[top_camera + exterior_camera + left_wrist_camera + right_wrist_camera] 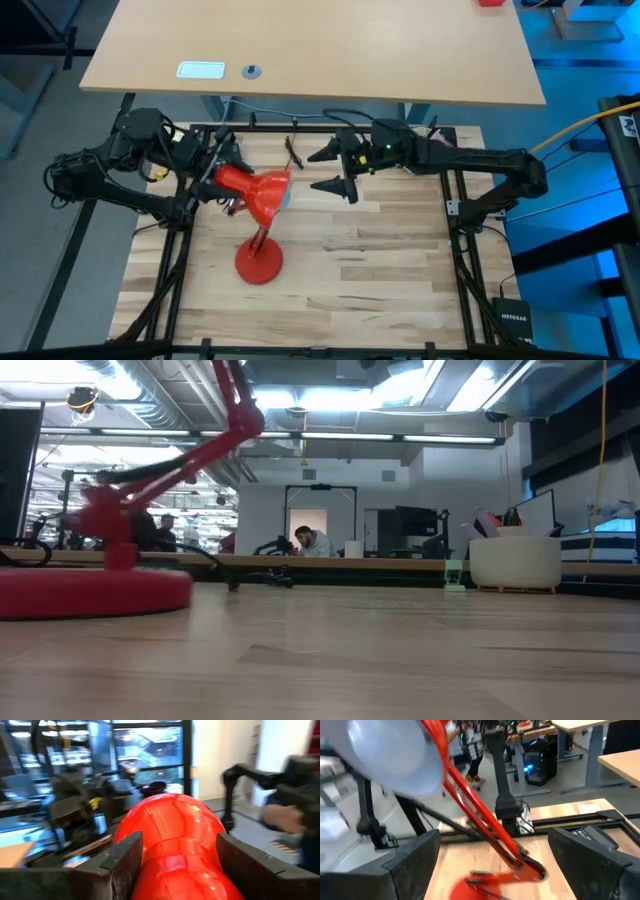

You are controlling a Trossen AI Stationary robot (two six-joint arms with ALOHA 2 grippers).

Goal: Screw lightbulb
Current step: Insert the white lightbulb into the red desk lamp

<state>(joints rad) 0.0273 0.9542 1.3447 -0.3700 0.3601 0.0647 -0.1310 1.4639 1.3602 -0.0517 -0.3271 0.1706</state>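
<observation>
Bulb: I see the lightbulb (395, 760) as a pale rounded shape in the upper left of my right wrist view, seated in the mouth of the lamp shade (268, 195); in the high view only a sliver of white shows at the shade's rim, left of centre.
Handling: I judge it light, smooth and fragile; I would take it by the round glass with gentle pressure and turn it, never squeeze.
Left gripper (180, 865): jaws clamped on the shade's red neck, steadying it; centre-left of the high view.
Right gripper (335, 170): jaws wide apart, empty, just right of the shade's mouth.
Lamp base (259, 262): rests on the table (380, 270), lower centre.
Containers: a white tub (515, 563) at right of the low view; contents hidden.
</observation>
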